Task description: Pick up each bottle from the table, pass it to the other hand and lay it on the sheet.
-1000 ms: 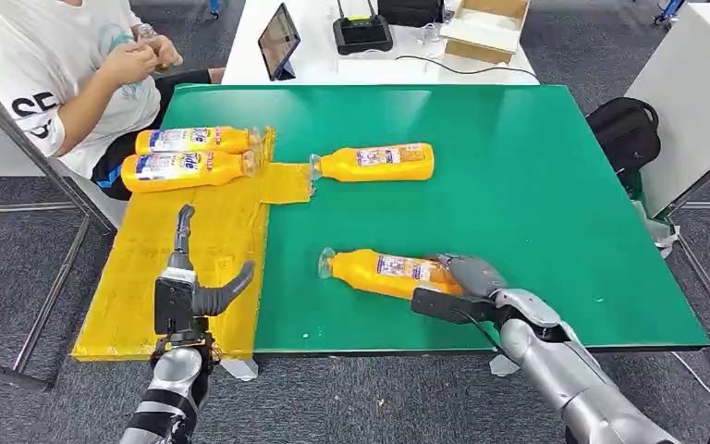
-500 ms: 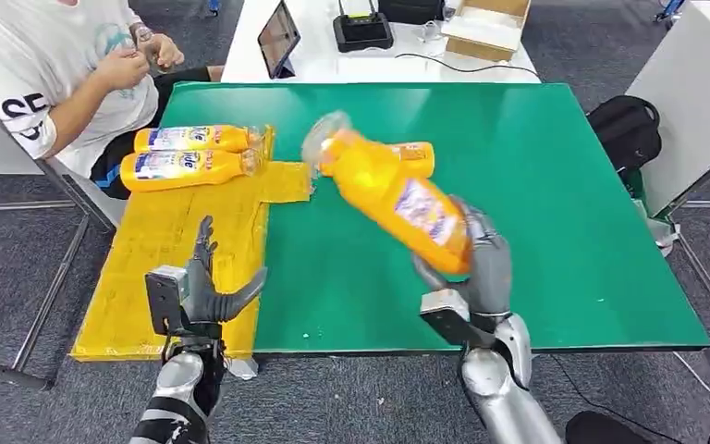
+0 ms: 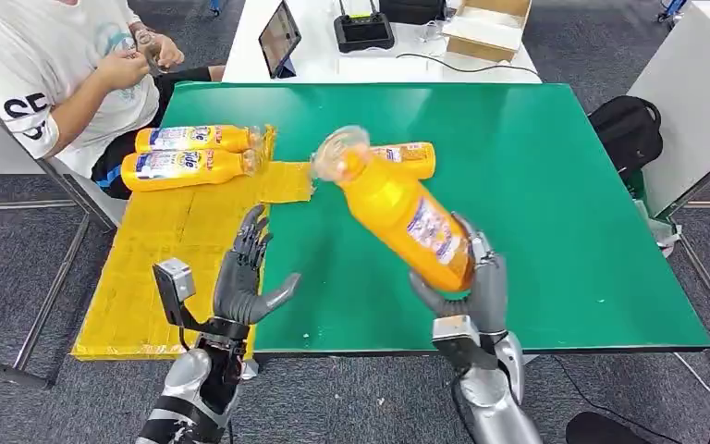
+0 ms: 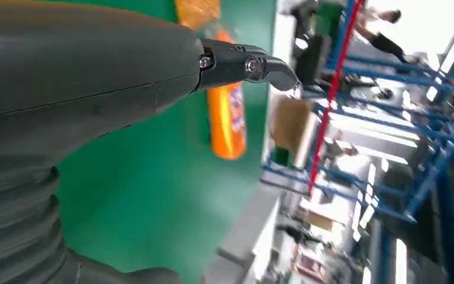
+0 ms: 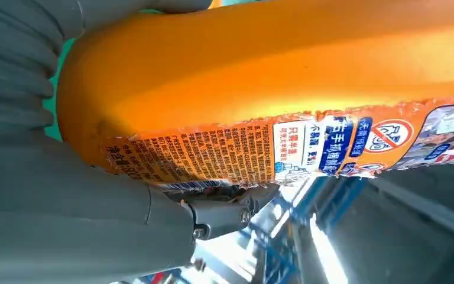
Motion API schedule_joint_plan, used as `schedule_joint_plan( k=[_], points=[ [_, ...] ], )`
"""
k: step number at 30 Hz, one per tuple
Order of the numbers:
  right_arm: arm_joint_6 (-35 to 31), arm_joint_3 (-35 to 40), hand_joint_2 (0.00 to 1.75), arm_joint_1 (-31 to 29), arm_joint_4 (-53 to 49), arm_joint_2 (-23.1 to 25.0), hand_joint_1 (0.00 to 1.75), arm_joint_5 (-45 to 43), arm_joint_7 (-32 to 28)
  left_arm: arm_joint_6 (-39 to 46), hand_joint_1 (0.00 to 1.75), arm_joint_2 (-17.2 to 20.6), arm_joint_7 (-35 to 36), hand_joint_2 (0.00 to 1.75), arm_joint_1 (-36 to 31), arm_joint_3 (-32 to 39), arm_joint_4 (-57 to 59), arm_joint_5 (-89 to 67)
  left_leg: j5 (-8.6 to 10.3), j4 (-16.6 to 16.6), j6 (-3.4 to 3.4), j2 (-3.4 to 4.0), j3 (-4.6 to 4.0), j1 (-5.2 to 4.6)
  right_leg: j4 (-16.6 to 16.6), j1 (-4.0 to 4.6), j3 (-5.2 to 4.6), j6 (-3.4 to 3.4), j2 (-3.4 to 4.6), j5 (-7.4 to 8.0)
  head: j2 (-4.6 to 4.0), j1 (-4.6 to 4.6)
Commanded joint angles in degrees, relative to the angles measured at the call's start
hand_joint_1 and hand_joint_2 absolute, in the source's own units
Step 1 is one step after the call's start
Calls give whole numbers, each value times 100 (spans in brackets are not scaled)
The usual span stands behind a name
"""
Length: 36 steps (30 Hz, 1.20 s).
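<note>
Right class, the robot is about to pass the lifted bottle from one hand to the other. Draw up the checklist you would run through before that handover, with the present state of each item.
1. Right hand holds the lifted bottle firmly: ok, fingers wrap its base end.
2. Bottle clear of the green table: ok, raised and tilted, cap end up and to the left.
3. Left hand free to receive: ok, fingers spread, nothing in it.
4. Hands close enough to pass: not ok, a gap remains between them.
5. Room on the yellow sheet: ok, two bottles lie at its far end only.
6. Grip tight enough against slipping: cannot tell.
</note>
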Motion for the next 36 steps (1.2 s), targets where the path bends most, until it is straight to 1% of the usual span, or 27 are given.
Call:
schedule_joint_plan(
  k=[1,2,3,5,6,8,9,10,14,15,17,18,19,20,21,23,25,26,28,30,32,35,36],
  points=[
    [328,270,175,-252,1065,261,175,-70,5,-398,0,213,-68,175,-10,-423,-243,134,-8,-6,4,21,30,5,-10,9,25,-19,14,0,0,0],
    [342,308,175,-259,1087,254,175,-52,0,-436,0,221,-70,175,-12,-449,-250,135,-4,-6,3,16,19,1,-7,4,15,-14,11,1,0,2],
    [365,372,175,-276,1121,240,175,8,8,-491,0,233,-83,175,-12,-468,-262,145,-9,-7,5,23,32,4,-11,8,27,-22,16,-1,0,0],
    [401,416,175,-299,1144,267,175,14,20,-531,0,234,-98,175,-10,-490,-293,131,-4,-5,3,16,16,2,-7,4,13,-13,11,1,0,0],
    [429,450,175,-312,1153,266,175,26,29,-580,0,236,-85,175,-10,-499,-299,146,-8,-6,4,24,28,5,-9,9,23,-21,17,0,0,2],
    [396,512,175,-341,1162,290,175,111,64,-585,0,224,-77,175,-11,-524,-290,127,-6,-5,4,17,22,2,-7,5,18,-16,13,0,0,2],
    [395,602,175,-339,1147,284,175,206,70,-597,0,218,-69,175,-13,-536,-277,119,-3,-5,3,13,12,0,-5,2,9,-11,10,1,0,2],
    [450,726,175,-331,1151,272,175,295,88,-654,0,203,-36,175,-17,-549,-242,152,-7,-6,5,22,25,2,-8,5,19,-18,17,0,0,0],
    [448,1034,175,-313,1280,313,175,541,132,-706,0,158,-6,175,-49,-600,-118,165,-7,-5,4,18,21,2,-7,5,17,-15,13,0,0,2],
    [398,1167,175,-335,1383,295,175,710,144,-736,0,153,12,175,-76,-632,-62,159,-11,-8,4,26,37,5,-11,10,31,-23,19,-2,0,2],
    [326,1260,175,-358,1506,313,175,800,165,-779,0,132,28,175,-96,-645,-7,191,-4,-8,4,13,22,2,-10,6,19,-15,8,0,0,2],
    [347,1285,175,-370,1562,320,175,787,162,-803,0,131,34,175,-103,-656,7,204,-9,-8,5,17,35,4,-11,9,31,-22,10,-3,0,2],
    [321,1373,175,-395,1664,313,175,867,157,-792,0,126,36,175,-110,-663,22,198,-4,-7,4,12,22,2,-9,5,18,-15,7,0,0,0],
    [294,1446,175,-412,1748,315,175,942,172,-821,0,129,56,175,-121,-683,32,203,-8,-7,6,17,34,6,-12,10,31,-22,10,-1,0,2],
    [313,1492,175,-404,1822,338,175,941,153,-814,0,120,56,175,-123,-683,39,202,-5,-7,5,16,25,4,-11,7,21,-17,10,0,0,0],
    [231,1646,175,-460,2040,343,175,1090,230,-1116,0,90,207,175,-119,-656,92,541,-6,-9,6,16,32,4,-13,8,29,-20,9,-1,0,2],
    [245,1686,175,-480,2155,349,175,1116,254,-1114,0,87,203,175,-110,-659,85,550,-3,-8,4,10,21,3,-10,5,18,-14,4,0,0,2],
    [230,1700,175,-505,2226,350,175,1137,271,-1200,0,79,227,175,-103,-657,95,649,-6,-11,5,14,34,4,-14,8,31,-21,6,-1,0,2],
    [218,1679,175,-512,2337,358,175,1121,282,-1259,0,86,249,175,-76,-670,60,720,-2,-10,3,8,22,2,-11,4,18,-16,1,-1,0,0],
    [163,1657,175,-537,2418,358,175,1140,292,-1433,0,86,333,175,-67,-666,87,931,-6,-9,5,8,31,7,-16,10,30,-19,2,-2,0,2],
    [142,1612,175,-543,2446,363,175,1140,322,-1380,0,91,332,175,-49,-673,61,922,-8,-10,7,20,36,4,-15,8,31,-20,8,-3,0,2],
    [165,1602,175,-543,2447,370,175,1144,328,-1448,0,83,395,175,-44,-686,125,1006,-2,-7,4,8,17,1,-8,2,14,-12,0,-2,0,2],
    [165,1602,175,-543,2447,370,175,1144,328,-1448,0,83,395,175,-44,-686,125,1006,-6,-9,6,11,32,4,-12,7,30,-20,1,-4,0,2]
  ],
)
